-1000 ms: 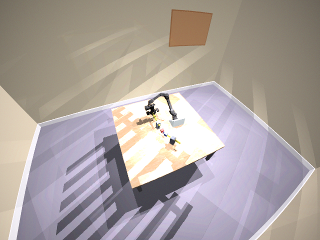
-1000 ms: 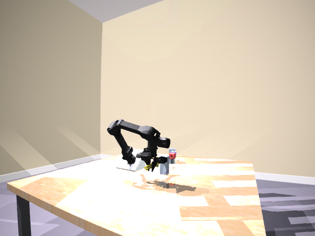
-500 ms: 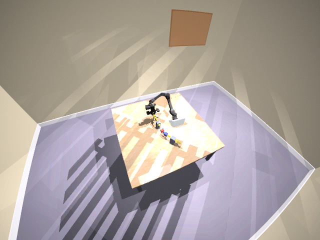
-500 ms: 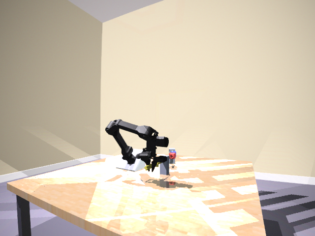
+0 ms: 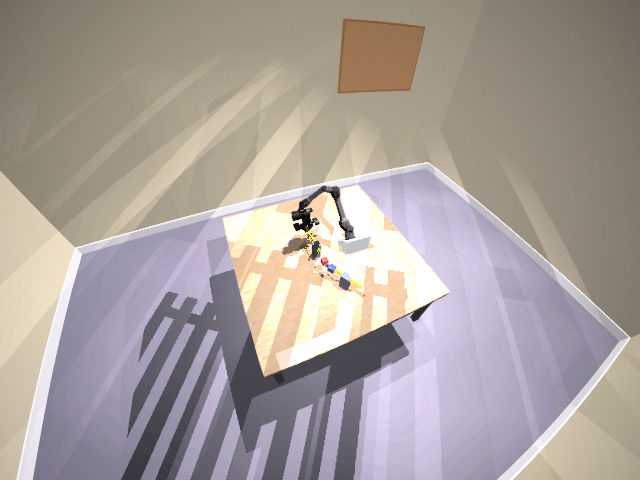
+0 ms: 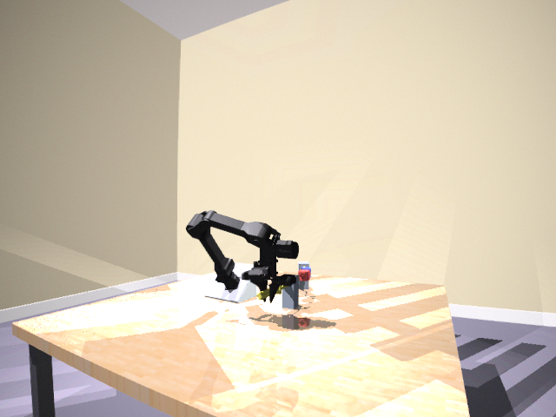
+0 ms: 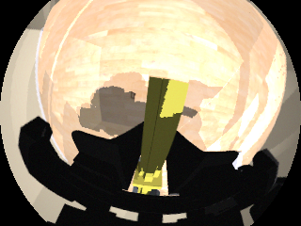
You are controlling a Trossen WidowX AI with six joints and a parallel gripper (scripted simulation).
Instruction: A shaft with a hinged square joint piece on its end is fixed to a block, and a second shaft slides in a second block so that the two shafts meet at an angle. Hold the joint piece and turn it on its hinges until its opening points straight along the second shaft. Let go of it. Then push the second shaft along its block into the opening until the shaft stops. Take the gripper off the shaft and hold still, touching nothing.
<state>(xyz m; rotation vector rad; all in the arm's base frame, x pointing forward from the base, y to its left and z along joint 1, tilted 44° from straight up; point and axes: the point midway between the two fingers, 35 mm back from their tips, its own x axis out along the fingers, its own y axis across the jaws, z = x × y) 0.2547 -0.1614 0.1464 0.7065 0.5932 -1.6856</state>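
Observation:
My gripper (image 5: 308, 229) (image 6: 270, 300) (image 7: 157, 124) is shut on the second yellow shaft (image 5: 311, 238) (image 6: 262, 294) (image 7: 162, 96), on its stretch outside the second grey block (image 5: 315, 250) (image 6: 289, 299). In the wrist view the shaft runs between the two black fingers and its free end sticks out past them. The red joint piece (image 5: 324, 260) (image 6: 304, 274) sits beside a blue part (image 5: 331, 268) (image 6: 307, 269) on the first yellow shaft (image 5: 355, 284), which passes through the first grey block (image 5: 344, 280). The red piece's opening and the second shaft's inner end are too small to make out.
A pale grey sloped plate (image 5: 355, 244) (image 6: 244, 292) stands by the arm's base, to the side of the blocks. The wooden table (image 5: 289, 335) (image 6: 269, 381) carries everything, and striped shadows cross it.

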